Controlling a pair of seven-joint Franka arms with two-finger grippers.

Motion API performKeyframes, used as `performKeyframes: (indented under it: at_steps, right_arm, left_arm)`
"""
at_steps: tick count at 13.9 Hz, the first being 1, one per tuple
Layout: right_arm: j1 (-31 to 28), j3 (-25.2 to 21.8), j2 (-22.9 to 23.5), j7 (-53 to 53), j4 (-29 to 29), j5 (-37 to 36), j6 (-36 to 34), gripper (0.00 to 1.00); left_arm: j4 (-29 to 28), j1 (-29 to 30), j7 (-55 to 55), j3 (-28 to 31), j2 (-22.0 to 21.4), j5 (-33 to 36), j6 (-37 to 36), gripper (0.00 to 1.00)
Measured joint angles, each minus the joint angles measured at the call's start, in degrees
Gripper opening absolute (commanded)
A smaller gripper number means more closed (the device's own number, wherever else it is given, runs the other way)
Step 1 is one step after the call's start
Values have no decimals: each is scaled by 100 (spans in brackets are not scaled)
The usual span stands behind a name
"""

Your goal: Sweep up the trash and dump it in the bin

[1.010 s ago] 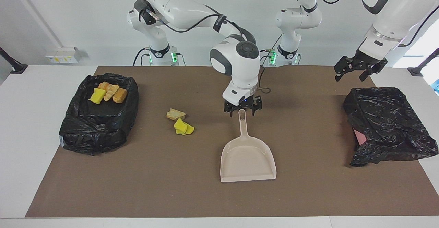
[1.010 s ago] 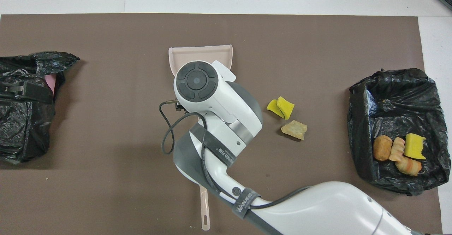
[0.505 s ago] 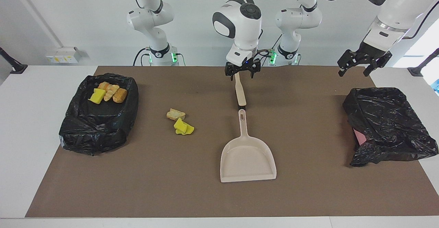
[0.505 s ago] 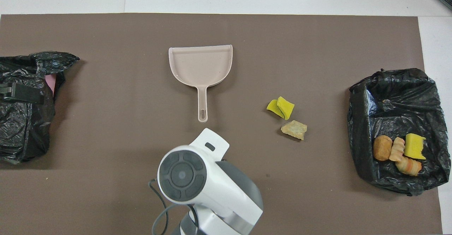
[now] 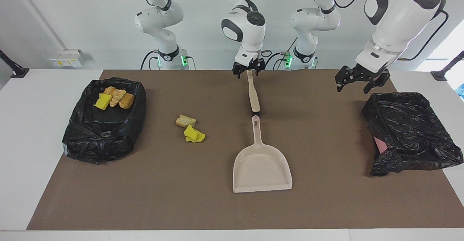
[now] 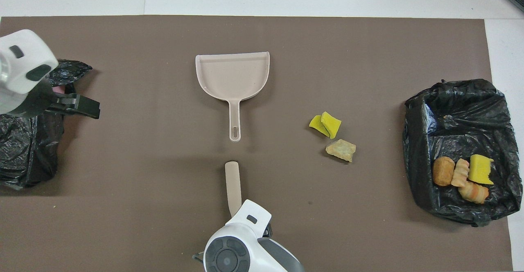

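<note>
Loose trash lies on the brown mat: a tan bread lump point(image 5: 185, 120) point(image 6: 341, 149) and yellow sponge pieces point(image 5: 194, 134) point(image 6: 325, 124). More trash point(image 5: 114, 96) point(image 6: 462, 178) sits in the black-lined bin point(image 5: 105, 139) point(image 6: 458, 112) at the right arm's end. The beige dustpan point(image 5: 261, 163) point(image 6: 232, 77) lies flat mid-table. The brush point(image 5: 253, 94) point(image 6: 232, 186) lies in line with it, nearer the robots. My right gripper point(image 5: 247, 69) hangs open over the brush's robot-side end; its wrist hides the fingers from overhead. My left gripper point(image 5: 359, 85) point(image 6: 82, 106) hovers open and empty.
A second black bag point(image 5: 409, 132) point(image 6: 24, 149) with something pink inside lies at the left arm's end of the table, partly under the left gripper. The brown mat point(image 5: 163, 190) covers most of the white table.
The right gripper left the dustpan's handle and drew back toward the robots, uncovering the brush. The left arm swung in toward the middle. Dustpan, brush and trash stayed put.
</note>
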Motion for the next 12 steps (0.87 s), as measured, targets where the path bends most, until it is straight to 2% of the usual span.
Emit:
performKeyframes:
  at_steps: [3,4,5,6,7,8,12]
  right_arm:
    - [82,-1,1,3,-80,15,220,100]
    - [94,-1,8,3,-88,18,252,88]
    - [105,-1,21,3,-94,18,259,63]
    - [112,-1,34,3,-101,19,261,31]
    - [113,-1,44,3,-109,19,262,6]
    - [113,-2,49,3,-114,19,263,0]
    - [111,-18,61,2,-111,21,269,0]
  left_arm:
    - [-21,-360,-2,-10,566,-2,598,100]
    - [-20,-490,-22,-16,761,-4,785,100]
    - [-20,-622,-98,-20,931,-5,943,100]
    - [-20,-773,-238,-22,1105,-5,1117,100]
    - [-20,-921,-373,-26,1255,-5,1280,100]
    - [-20,-1054,-489,-29,1374,-5,1422,100]
    - [-18,-1166,-594,-1,1491,-5,1548,100]
